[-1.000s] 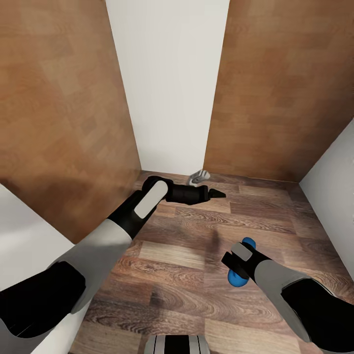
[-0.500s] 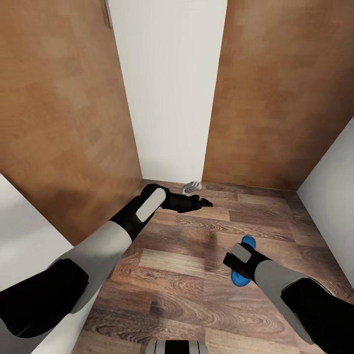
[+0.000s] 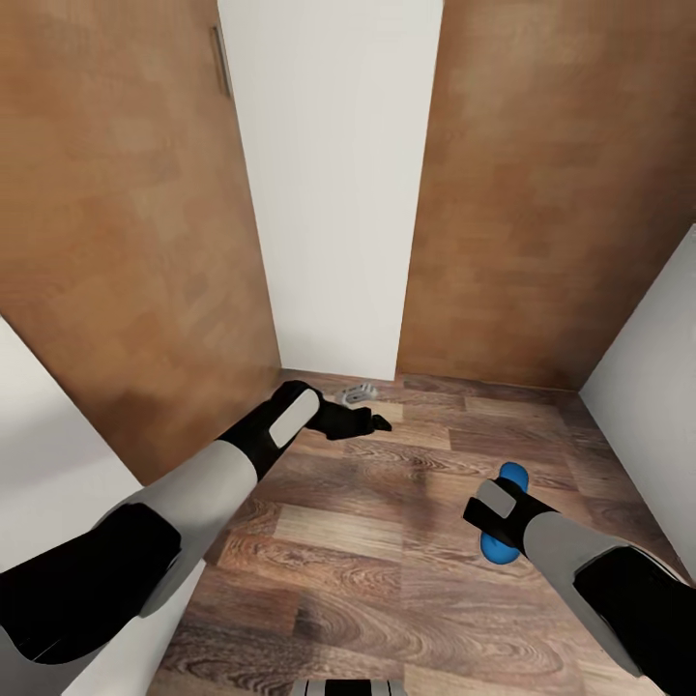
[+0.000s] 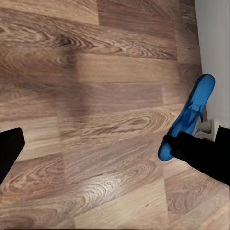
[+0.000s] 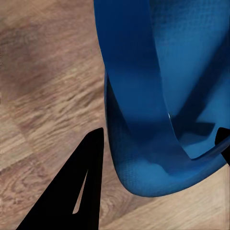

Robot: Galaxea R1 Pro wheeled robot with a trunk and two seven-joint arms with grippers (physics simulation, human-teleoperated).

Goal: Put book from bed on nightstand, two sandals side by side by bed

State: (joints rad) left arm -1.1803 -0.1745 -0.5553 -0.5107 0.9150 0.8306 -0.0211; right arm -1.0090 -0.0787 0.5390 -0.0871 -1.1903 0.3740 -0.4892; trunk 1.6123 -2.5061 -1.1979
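My right gripper [image 3: 495, 512] is shut on one bright blue sandal [image 3: 511, 477], which hangs just above the wood-plank floor [image 3: 367, 541]. Up close, the sandal's sole and strap [image 5: 158, 96] sit between the black fingers [image 5: 72, 191]. The left wrist view sees the same sandal [image 4: 191, 110] edge-on in that gripper. My left gripper [image 3: 375, 422] reaches forward over the floor, open and empty, with one finger [image 4: 9, 148] at the frame's edge. The book and the bed are out of view.
I face a narrow corner: a white wall strip [image 3: 333, 193] between two tall brown wood panels [image 3: 116, 242] [image 3: 551, 193], the left one with a thin handle [image 3: 221, 60]. A small grey object [image 3: 356, 393] lies at the wall's foot. White walls flank both sides.
The head view has shifted, bringing the panel handle into sight. My left arm has drawn back toward me. The right gripper still holds the sandal.
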